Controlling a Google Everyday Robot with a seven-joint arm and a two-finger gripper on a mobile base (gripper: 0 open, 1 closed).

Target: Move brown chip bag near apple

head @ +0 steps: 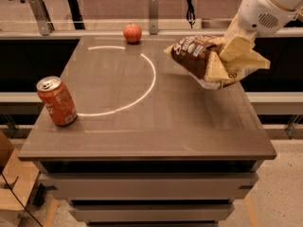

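Gripper (227, 63) above right side of table (142, 126), jaws clamped on upper right edge of brown chip bag (191, 56): light, crinkly, floppy, so edge grip suits.

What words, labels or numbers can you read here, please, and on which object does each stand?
"Sea Salt": white script, only partly legible, on the crinkly dark brown chip bag, which the tool holds aloft at the view's right.
Too blurred to read: white markings on the orange-red soda can.
No text: the round red apple.
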